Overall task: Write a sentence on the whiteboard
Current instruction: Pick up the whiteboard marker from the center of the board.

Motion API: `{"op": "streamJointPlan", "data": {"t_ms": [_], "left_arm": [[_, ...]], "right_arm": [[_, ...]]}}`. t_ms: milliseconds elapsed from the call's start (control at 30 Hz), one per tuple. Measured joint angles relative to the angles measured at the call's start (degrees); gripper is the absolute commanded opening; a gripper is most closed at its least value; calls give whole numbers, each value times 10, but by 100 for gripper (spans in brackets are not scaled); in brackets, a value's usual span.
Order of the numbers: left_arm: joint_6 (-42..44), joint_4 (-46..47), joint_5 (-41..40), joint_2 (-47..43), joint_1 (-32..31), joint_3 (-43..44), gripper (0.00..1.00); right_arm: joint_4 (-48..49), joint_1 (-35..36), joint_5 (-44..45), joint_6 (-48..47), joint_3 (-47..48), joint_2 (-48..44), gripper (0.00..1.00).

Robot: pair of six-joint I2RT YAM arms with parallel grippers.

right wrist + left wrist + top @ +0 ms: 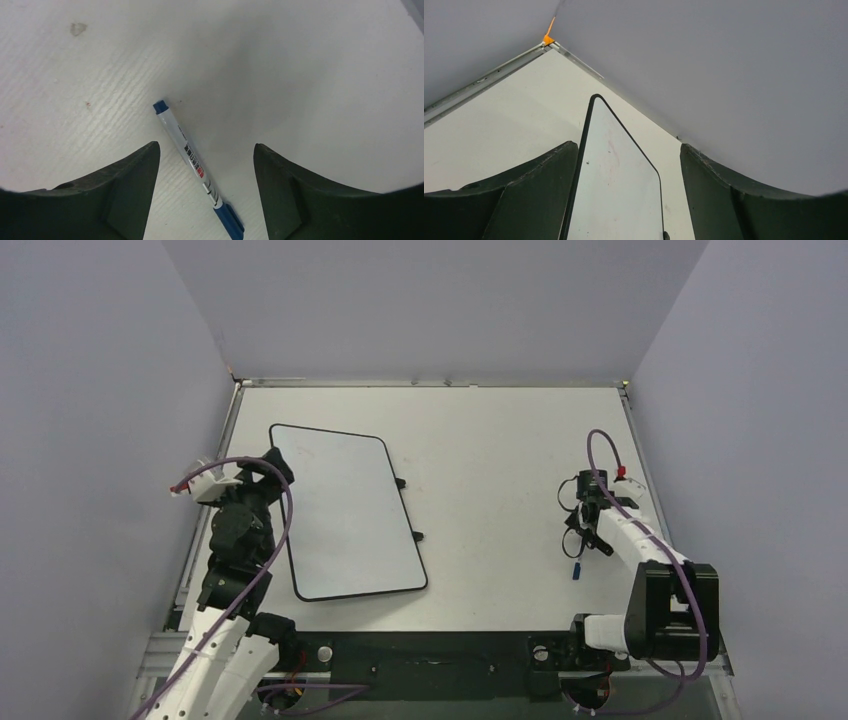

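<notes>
The whiteboard [345, 510] lies flat on the table at the left, turned a little. It is blank: no blue sentence shows on it, only faint reddish smudges in the left wrist view [619, 190]. My left gripper [268, 470] is open and empty at the board's far left edge; in its wrist view [628, 146] the board runs between the fingers. A blue-capped white marker pen [577, 568] lies on the table at the right. My right gripper [583, 538] is open just above it; in its wrist view [206, 145] the pen [192, 162] lies between the fingers, untouched.
The board's small black feet [417, 536] stick out on its right side. Grey walls close the table on three sides, with a metal rail [430, 383] along the far edge. A small stain [76, 28] marks the table beyond the pen.
</notes>
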Motion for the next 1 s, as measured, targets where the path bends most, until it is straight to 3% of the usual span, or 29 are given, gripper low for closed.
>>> {"op": "streamJointPlan", "data": {"t_ms": [200,533,833,1000], "left_arm": [[8,1,-5,0,-6,-6,72],[10,4,-5,0,-7,-6,72],[11,2,0,0,-7,-6,73],[17,-10,52,1,-7,-3,73]], "right_arm": [[14,-4,-23,-10,-5,42,51],[45,-4,-63,-33,1,76,0],[49,-7,-93,-45,3,71,0],[29,-4,-125,-41,20,16,0]]}}
